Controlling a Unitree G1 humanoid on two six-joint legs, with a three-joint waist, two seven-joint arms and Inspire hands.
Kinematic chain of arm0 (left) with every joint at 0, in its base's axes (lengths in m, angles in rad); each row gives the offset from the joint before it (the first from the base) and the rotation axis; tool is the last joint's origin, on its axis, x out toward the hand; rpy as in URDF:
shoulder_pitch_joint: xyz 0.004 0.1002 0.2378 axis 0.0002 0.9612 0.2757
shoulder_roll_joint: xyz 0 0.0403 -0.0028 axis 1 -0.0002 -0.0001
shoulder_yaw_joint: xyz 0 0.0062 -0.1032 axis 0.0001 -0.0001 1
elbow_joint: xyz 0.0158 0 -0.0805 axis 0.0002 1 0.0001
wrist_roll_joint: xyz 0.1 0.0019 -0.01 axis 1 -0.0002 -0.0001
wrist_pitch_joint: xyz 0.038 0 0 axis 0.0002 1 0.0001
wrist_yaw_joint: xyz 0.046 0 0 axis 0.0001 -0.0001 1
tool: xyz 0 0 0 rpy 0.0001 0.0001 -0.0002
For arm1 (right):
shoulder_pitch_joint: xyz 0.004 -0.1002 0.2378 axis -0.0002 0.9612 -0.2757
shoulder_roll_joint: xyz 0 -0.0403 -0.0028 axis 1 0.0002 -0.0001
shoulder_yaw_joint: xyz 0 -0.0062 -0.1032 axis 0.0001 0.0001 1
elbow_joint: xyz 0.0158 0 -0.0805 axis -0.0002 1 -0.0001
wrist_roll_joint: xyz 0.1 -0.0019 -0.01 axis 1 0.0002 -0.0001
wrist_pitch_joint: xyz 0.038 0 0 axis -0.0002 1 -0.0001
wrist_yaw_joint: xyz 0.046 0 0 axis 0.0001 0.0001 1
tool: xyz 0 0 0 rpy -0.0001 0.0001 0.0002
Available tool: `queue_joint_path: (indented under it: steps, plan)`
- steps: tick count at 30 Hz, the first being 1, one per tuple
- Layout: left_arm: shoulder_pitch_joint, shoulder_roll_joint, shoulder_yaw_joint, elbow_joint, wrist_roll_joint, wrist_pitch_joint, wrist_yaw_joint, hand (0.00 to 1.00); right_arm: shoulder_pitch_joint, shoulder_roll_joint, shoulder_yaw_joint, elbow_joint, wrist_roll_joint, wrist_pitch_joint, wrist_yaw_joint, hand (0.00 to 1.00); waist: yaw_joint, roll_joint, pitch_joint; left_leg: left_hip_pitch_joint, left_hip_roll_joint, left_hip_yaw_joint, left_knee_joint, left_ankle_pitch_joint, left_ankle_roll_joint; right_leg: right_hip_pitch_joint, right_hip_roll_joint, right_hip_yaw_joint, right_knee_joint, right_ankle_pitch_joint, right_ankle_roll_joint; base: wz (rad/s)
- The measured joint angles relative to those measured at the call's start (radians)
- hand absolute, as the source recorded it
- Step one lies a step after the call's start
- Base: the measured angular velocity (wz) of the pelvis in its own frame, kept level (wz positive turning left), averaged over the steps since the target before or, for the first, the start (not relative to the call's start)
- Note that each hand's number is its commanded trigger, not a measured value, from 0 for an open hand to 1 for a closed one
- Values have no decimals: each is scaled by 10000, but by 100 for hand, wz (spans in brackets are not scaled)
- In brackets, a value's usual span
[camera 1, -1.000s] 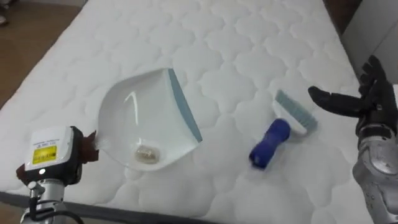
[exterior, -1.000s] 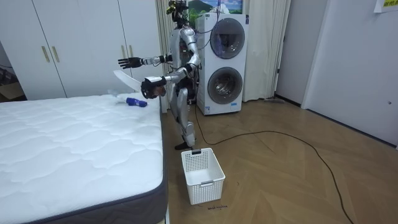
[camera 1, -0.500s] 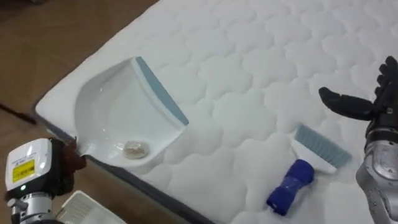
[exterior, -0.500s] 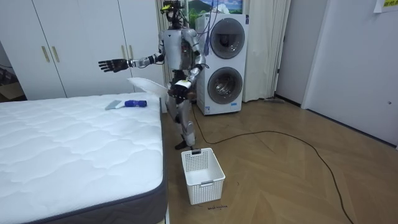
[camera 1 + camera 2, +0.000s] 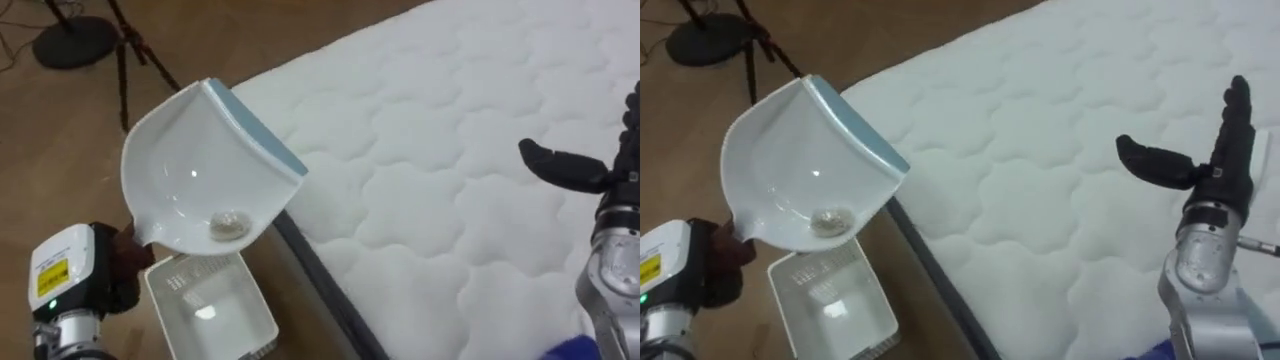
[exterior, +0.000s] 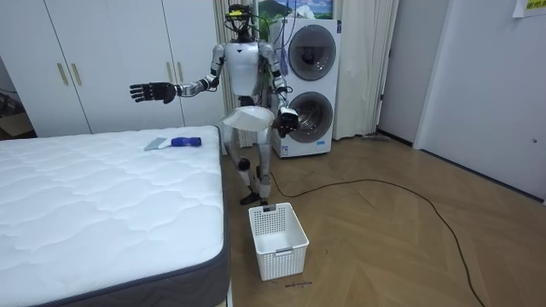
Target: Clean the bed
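One dustpan (image 5: 195, 170) now beyond mattress (image 5: 430, 170) edge

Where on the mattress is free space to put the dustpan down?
The mattress is bare from the edge beside the basket across to the right hand. In the room view everything nearer than the brush is bare too. Only the brush's corner is occupied.
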Motion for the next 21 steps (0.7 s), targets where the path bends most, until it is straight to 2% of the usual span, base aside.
queue_joint_path:
  steps: [1, 2, 3, 5, 7, 8, 9, 10, 11, 12, 13, 15, 16, 17, 18, 19, 20, 21]
  plan:
    - [-43, 10, 0, 0, 3, -2, -45, 100, 11, 25, 1, -37, 1, -6, -16, 0, -21, -69, 5, 27, -76, -25, -132, 41, 97, 17, -36, -48, 21, -4, 41, 58]
    - [-91, 3, -19, -2, 1, -9, -83, 100, 15, 24, -2, -50, 1, -5, 10, 0, 3, -209, -34, 55, -332, -204, -427, 188, 193, 9, -126, -21, 74, 31, 110, 61]
    - [-116, -16, -28, -2, -12, -16, -83, 100, 18, 23, -21, -103, 8, -9, 25, 0, -24, -276, -69, 57, -527, -301, -610, 310, 337, -21, -152, 348, 51, 66, 143, 60]
    - [-142, -33, -19, -4, -20, -52, -78, 100, 17, 29, -15, -171, 9, -25, -27, 0, 135, -245, -78, 81, -749, -494, -791, 395, 467, -128, -223, 801, 223, 130, 234, 49]
    - [-150, -31, -10, -5, -19, -102, -63, 100, 70, 101, 41, -165, 6, -25, -77, 0, 294, -208, -86, 177, -1049, -837, -1134, 535, 567, -306, -388, 929, 752, 171, 289, 53]
    - [-159, -24, -16, -14, -20, -159, -61, 100, 141, 132, 105, -164, 6, -26, -180, 0, 297, -146, -97, 231, -1230, -1252, -1371, 683, 635, -585, -494, 1284, 1258, 230, 265, 87]
    - [-232, -20, -50, -19, -17, -221, -40, 100, 252, 156, 113, -168, -8, -38, -272, 0, 257, -74, -124, 238, -1394, -1807, -1659, 832, 768, -1037, -422, 2520, 1491, 130, 215, 92]
    - [-269, -23, -56, -23, -19, -233, 5, 100, 274, 170, 119, -168, -27, -37, -320, 0, 280, -55, -128, 247, -1450, -2020, -1849, 919, 759, -1332, -327, 3055, 1492, 78, 210, 99]
    - [-309, -18, -67, -43, -18, -244, 125, 100, 280, 200, 127, -173, -87, -37, -352, 0, 226, -6, -111, 266, -1597, -2571, -2150, 1158, 793, -1903, -261, 3665, 1486, 87, 215, 123]
    - [-316, 37, -69, -77, -27, -243, 143, 100, 284, 269, 128, -177, -304, -36, -352, 0, -11, -4, -114, 280, -1775, -3250, -2314, 1408, 790, -2344, -241, 4157, 1420, 137, 256, 143]
    - [-341, 58, -93, -74, -26, -241, 142, 100, 292, 285, 125, -177, -329, -36, -359, 0, -153, -16, -110, 319, -1899, -3619, -2360, 1497, 765, -2506, -249, 4474, 1322, 212, 256, 174]
    - [-401, 114, -342, -72, -144, -263, 141, 100, 333, 306, 142, -179, -273, -33, -351, 0, -326, -156, -83, 669, -2174, -4516, -2412, 1549, 720, -2876, -302, 5775, 878, 874, 355, 148]
    - [-413, 179, -424, -73, -236, -268, 135, 100, 335, 308, 177, -182, -291, -33, -329, 0, -339, -231, -43, 736, -2264, -4710, -2402, 1526, 696, -2891, -333, 5971, 697, 1070, 356, 121]
    - [-433, 292, -444, -103, -234, -298, 92, 100, 364, 309, 227, -180, -343, -38, -240, 0, -369, -393, -46, 724, -2455, -5094, -2248, 1397, 582, -2949, -347, 6276, 404, 1445, 459, 132]
    - [-480, 394, -421, -130, -206, -311, 82, 100, 443, 304, 217, -180, -365, -58, -130, 0, -437, -606, -117, 573, -2556, -5166, -1995, 1284, 486, -2892, -332, 6358, 331, 1876, 539, 138]
    - [-514, 390, -415, -134, -184, -308, 78, 100, 465, 288, 175, -178, -384, -61, -88, 0, -484, -631, -145, 515, -2493, -5114, -1863, 1226, 470, -2847, -313, 6325, 297, 1938, 473, 116]
    - [-530, 392, -418, -135, -184, -337, 71, 100, 474, 240, 142, -173, -353, -101, -43, 0, -337, -536, -94, 421, -2267, -4800, -1759, 1125, 411, -2729, -188, 6232, 118, 1926, 430, 62]
    - [-514, 398, -415, -134, -208, -336, 55, 100, 540, 177, 158, -173, -354, -184, 72, 0, -85, -417, -28, 344, -2123, -4708, -1644, 1042, 390, -2616, -42, 6207, -103, 2010, 403, 31]
